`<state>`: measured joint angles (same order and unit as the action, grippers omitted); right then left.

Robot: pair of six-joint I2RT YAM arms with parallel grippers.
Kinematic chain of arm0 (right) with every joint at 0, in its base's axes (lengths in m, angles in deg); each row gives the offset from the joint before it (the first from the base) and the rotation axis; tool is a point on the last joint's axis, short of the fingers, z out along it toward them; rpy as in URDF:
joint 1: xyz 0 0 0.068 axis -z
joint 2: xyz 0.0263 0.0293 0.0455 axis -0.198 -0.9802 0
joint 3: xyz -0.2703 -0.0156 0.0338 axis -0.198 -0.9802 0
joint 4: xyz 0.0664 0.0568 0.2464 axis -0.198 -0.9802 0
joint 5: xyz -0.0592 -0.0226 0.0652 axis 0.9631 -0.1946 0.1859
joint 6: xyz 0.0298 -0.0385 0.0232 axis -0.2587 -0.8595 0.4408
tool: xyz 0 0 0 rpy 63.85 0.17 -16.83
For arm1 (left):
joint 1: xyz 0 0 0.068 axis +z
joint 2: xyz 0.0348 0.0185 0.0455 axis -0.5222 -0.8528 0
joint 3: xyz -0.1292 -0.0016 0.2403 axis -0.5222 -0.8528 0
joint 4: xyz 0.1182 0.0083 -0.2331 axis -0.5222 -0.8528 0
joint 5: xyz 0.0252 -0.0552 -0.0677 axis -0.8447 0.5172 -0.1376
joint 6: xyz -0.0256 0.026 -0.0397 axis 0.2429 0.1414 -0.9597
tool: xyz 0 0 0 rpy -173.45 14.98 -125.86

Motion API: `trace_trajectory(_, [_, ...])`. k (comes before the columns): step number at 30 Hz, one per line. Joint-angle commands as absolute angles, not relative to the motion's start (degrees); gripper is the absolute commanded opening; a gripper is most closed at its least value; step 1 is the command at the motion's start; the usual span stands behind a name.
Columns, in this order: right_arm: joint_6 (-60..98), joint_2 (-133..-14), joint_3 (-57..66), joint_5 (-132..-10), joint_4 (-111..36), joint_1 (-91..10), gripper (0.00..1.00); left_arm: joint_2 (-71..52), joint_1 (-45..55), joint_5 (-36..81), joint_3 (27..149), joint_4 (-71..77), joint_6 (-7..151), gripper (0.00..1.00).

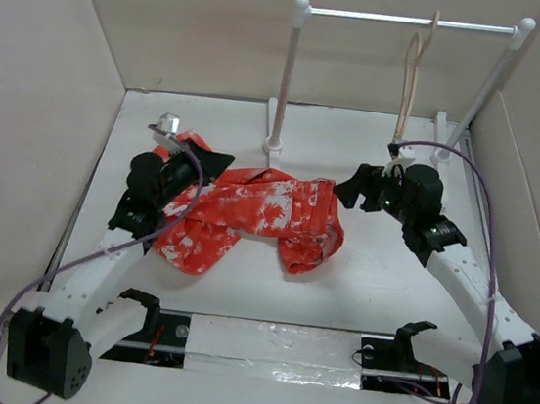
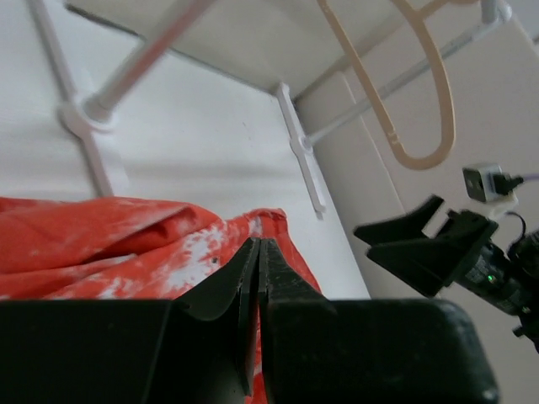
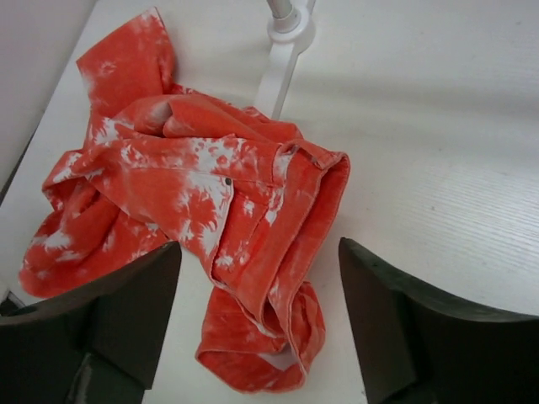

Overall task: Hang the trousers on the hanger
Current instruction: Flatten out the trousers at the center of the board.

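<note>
Top view: trousers (image 1: 258, 215) crumpled on table (image 1: 388, 286) between arms; hanger (image 1: 413, 77) hooked on rack crossbar (image 1: 372, 16).
Right wrist only: waistband button.
Left gripper (image 2: 256, 273): fingers pressed together, no cloth seen between.
Right gripper (image 3: 261, 278): fingers spread wide, empty, over the trousers.

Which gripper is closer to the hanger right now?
Right. The right gripper is just in front of the hanger; the left gripper is farther off, over the trousers.
</note>
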<state>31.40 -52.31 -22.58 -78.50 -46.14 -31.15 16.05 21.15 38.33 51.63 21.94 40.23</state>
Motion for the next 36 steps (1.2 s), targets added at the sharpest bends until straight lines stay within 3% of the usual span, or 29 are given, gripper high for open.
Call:
trace_trajectory(1, [32.87,-57.85,-22.58,-82.07,-34.46,-32.07,0.83,8.07,9.93,30.89,57.47,29.57,42.78,0.00])
trace_trajectory(3, [34.36,-61.88,-22.83,-81.20,-30.24,-32.60,0.89,2.79,1.65,20.72,63.81,25.88,46.84,0.00])
trace_trajectory(5, [34.81,-63.83,-22.40,-80.58,-30.12,-32.60,0.89,1.55,0.46,18.46,64.96,26.12,46.50,0.00])
trace_trajectory(6, [35.07,-64.88,-22.40,-78.92,-30.03,-32.60,0.89,1.89,0.46,17.76,64.27,26.91,45.71,0.06])
trace_trajectory(7, [35.42,-65.15,-23.18,-78.21,-29.07,-33.12,0.89,2.50,0.46,16.62,63.31,26.74,45.44,0.22])
trace_trajectory(10, [35.78,-66.82,-24.41,-76.10,-28.27,-34.35,0.90,5.93,0.46,10.56,59.09,21.05,44.57,0.44])
trace_trajectory(14, [36.22,-69.46,-26.17,-73.72,-26.87,-35.77,0.85,16.53,0.46,1.87,49.27,12.00,41.06,0.69])
trace_trajectory(16, [36.57,-70.34,-27.05,-73.63,-25.29,-36.82,0.81,20.33,0.46,-4.38,46.52,4.80,38.25,0.77])
trace_trajectory(20, [37.09,-72.71,-27.85,-72.58,-23.27,-37.44,0.69,25.97,0.46,-8.88,43.00,-5.67,34.73,0.80])
trace_trajectory(24, [37.79,-70.97,-28.19,-71.27,-22.65,-37.44,0.12,28.69,0.46,-10.98,41.85,-12.79,30.94,0.84])
trace_trajectory(25, [37.97,-69.65,-29.15,-70.56,-22.30,-37.44,0.07,29.05,0.46,-11.42,41.50,-13.24,30.42,0.86])
trace_trajectory(28, [38.06,-62.89,-30.13,-66.52,-23.96,-36.82,0.00,30.19,1.16,-12.48,40.53,-13.95,28.31,0.87])
trace_trajectory(36, [35.08,-49.08,-31.01,-59.83,-33.27,-34.10,0.00,27.92,4.67,-11.78,38.60,-8.87,24.79,0.94])
